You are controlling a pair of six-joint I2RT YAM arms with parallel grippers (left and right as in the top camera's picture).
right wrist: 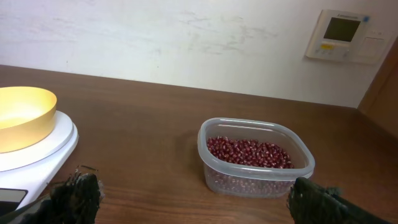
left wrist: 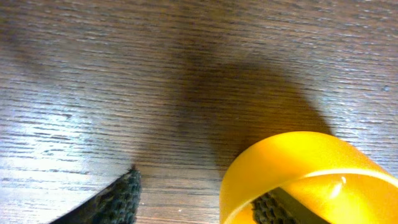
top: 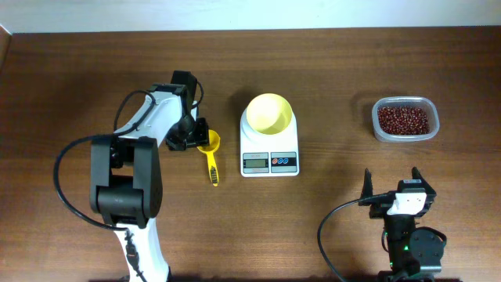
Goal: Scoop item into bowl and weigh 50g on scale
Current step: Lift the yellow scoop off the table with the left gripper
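So the left gripper (top: 196, 139) is hanging right down at the cup end of the yellow scoop (top: 211, 157), which is lying flat on the wooden table (top: 78, 70) just left of the scale (top: 270, 154), handle pointing toward the near edge. From the left wrist cam, one of the fingers (left wrist: 118, 200) is sitting outside the cup with a clear strip of bare table between it and the cup wall, and the other finger is sitting inside the cup, so they're straddling the wall but not pinching anything. The pale-yellow bowl (top: 270, 113) is sitting on the round platform of the scale and it's looking empty; I can't read the display from up here. All the beans (top: 404, 120) are sitting in the clear plastic tub (top: 405, 100) well off to the right of the scale. The right gripper (top: 391, 188) is hovering near the front edge of the table, well apart from the tub, with its fingers spread wide and nothing between them.
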